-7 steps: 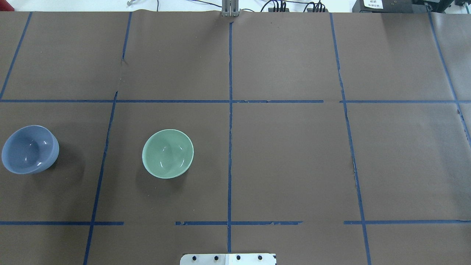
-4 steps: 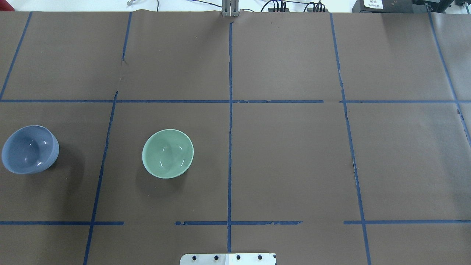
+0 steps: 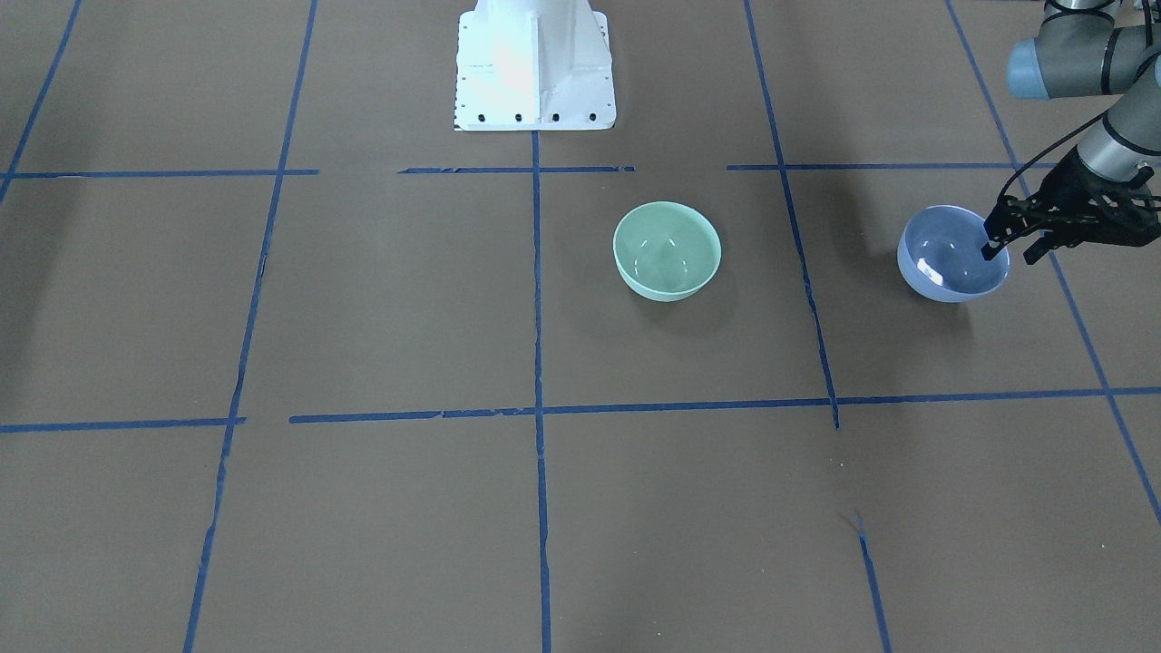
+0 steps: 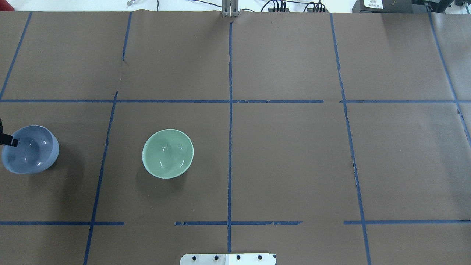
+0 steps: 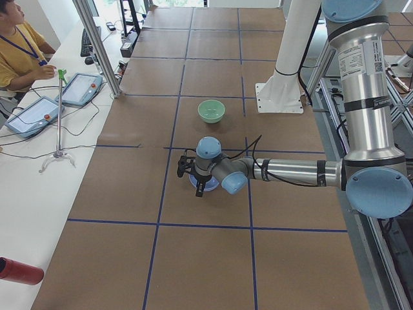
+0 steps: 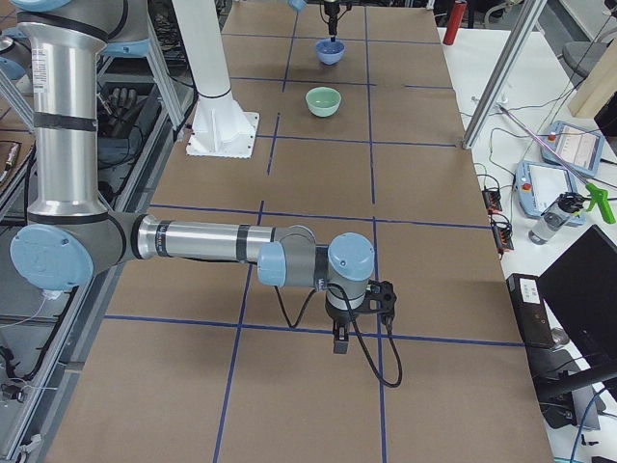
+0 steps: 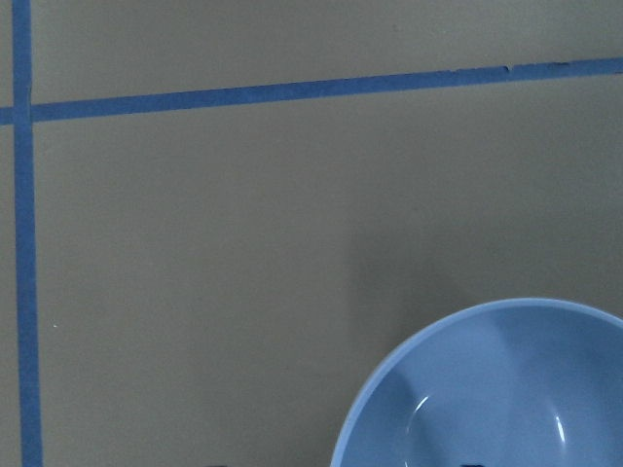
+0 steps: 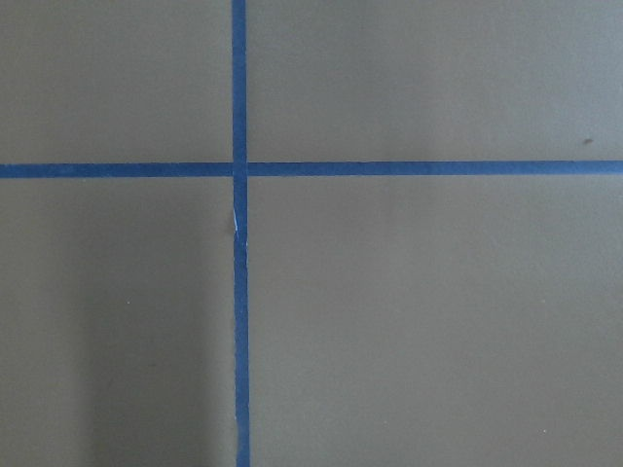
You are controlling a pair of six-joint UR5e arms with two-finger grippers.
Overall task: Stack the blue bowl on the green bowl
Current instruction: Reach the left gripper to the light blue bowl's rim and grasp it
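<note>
The blue bowl (image 3: 939, 265) and green bowl (image 3: 667, 249) look glossy and smooth; the table (image 3: 363, 299) wears matt brown paper.

The brown-papered table (image 4: 294, 165) is crossed by blue tape (image 4: 230, 147); a green bowl (image 4: 167, 153) and a blue bowl (image 4: 31, 151) are set upright on it, well apart.

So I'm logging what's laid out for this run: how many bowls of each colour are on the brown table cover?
blue bowl: 1
green bowl: 1
Total: 2 bowls
</note>
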